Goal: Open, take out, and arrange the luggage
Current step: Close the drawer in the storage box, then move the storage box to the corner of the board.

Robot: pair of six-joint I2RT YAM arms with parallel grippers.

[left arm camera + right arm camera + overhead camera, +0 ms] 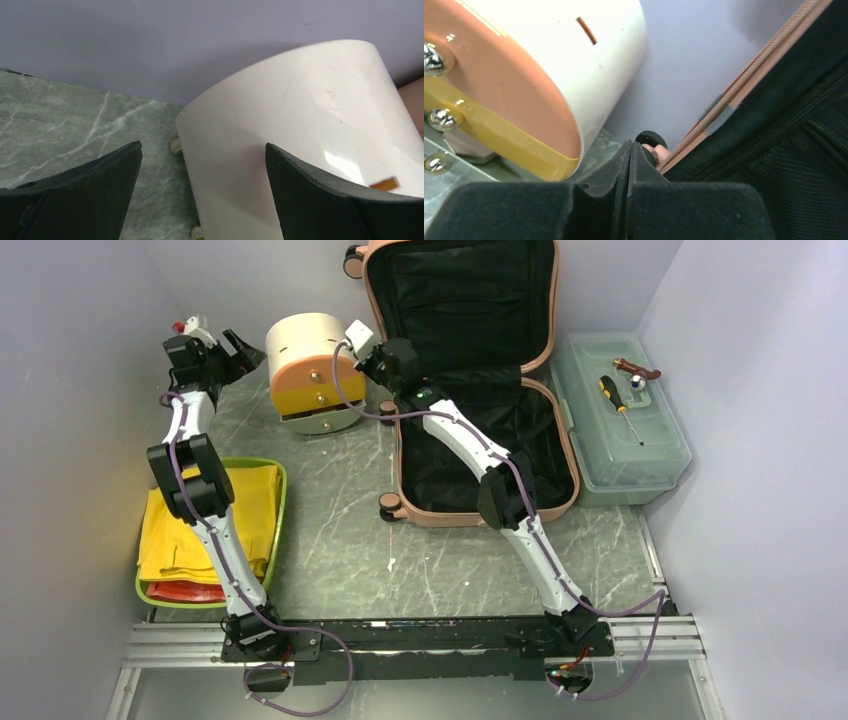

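Observation:
The luggage [440,518], a salmon-pink suitcase, lies open at the back of the table. Its lid stands against the back wall and its black lining [784,130] faces me. My right gripper [372,362] hovers just left of the luggage's hinge side, between it and a cream half-round box [310,340]. Its fingers are pressed together with nothing between them [631,145]. A dark luggage wheel [649,137] shows just beyond the tips. My left gripper [245,348] stands open at the box's left side. In the left wrist view, the box's curved wall [310,110] lies ahead of the left gripper [202,147].
The cream box has orange and yellow drawer fronts [499,95] with metal knobs. A green tray [282,502] holding yellow and red cloth sits at the left. A translucent toolbox [655,455] with a screwdriver [620,405] on its lid stands right of the luggage. Walls close in on three sides.

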